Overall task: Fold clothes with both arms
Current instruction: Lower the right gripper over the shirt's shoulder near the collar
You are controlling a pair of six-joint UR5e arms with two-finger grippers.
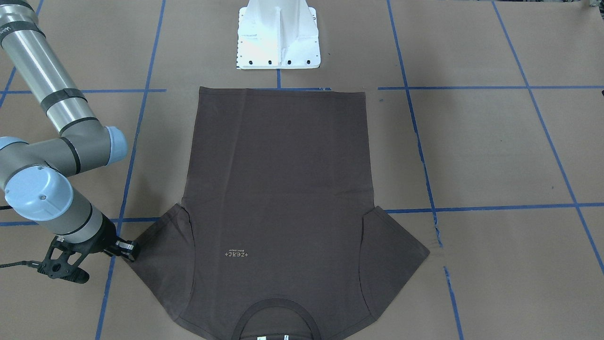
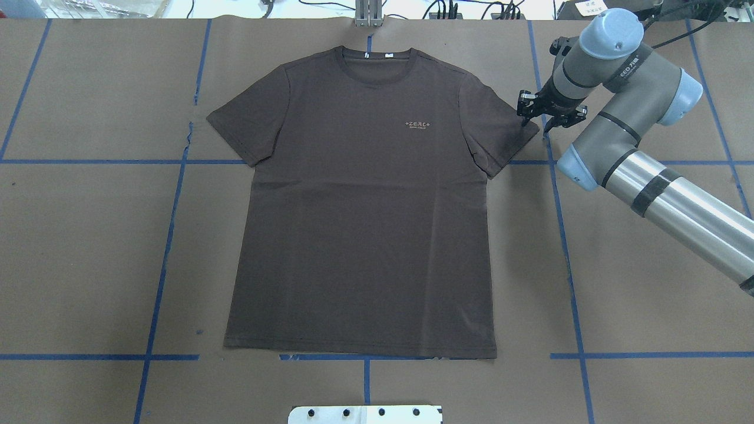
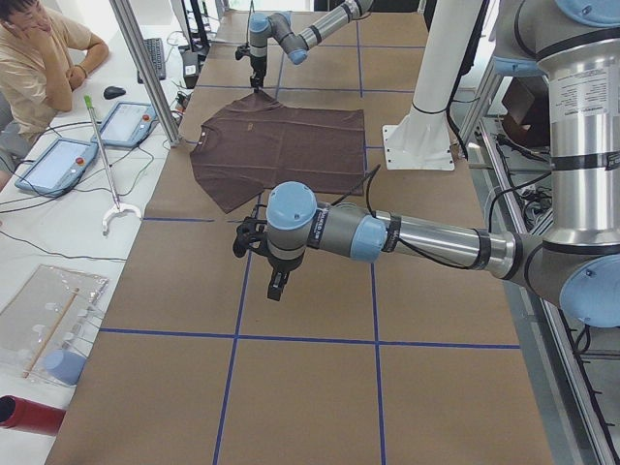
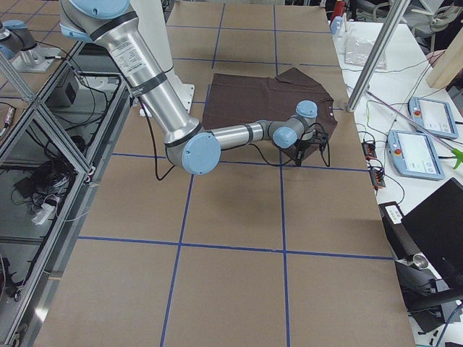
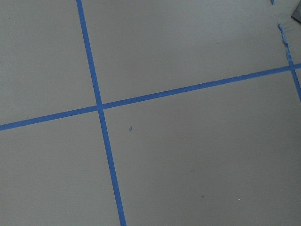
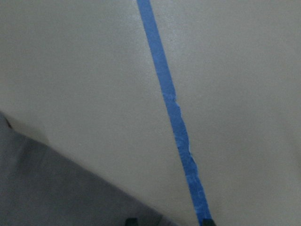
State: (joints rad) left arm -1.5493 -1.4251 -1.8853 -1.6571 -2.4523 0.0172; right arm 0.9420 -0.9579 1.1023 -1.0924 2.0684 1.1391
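1 shirt point(image 2: 365, 224) lies flat on the table point(image 2: 88, 247), front up, with both sleeves spread. Its collar point(image 2: 374, 62) is at the side far from the base point(image 1: 278, 42), and its hem lies near the base. The pale lettering point(image 2: 419, 124) sits on the chest toward the robot's right, and 2 white tags point(image 2: 389, 55) show inside the collar.

The right arm point(image 2: 648, 176) extends to the sleeve point(image 2: 498, 129) on the robot's right. The right hand point(image 2: 537, 122) stands at that sleeve's outer tip, pointing down, just beside a tape line point(image 2: 565, 247). In the right wrist view its 2 fingertips point(image 6: 130, 220) show at the bottom edge with a gap between them. The sleeve edge lies by one tip and the tape by the other. This hand is about half open and grips nothing. Whether a tip touches the cloth cannot be told.

The left arm point(image 3: 426, 237) shows only in the left side view, stretched well above bare table short of the other sleeve. The left hand point(image 3: 277, 283) hangs downward, apart from the shirt, and how far it is open cannot be told.
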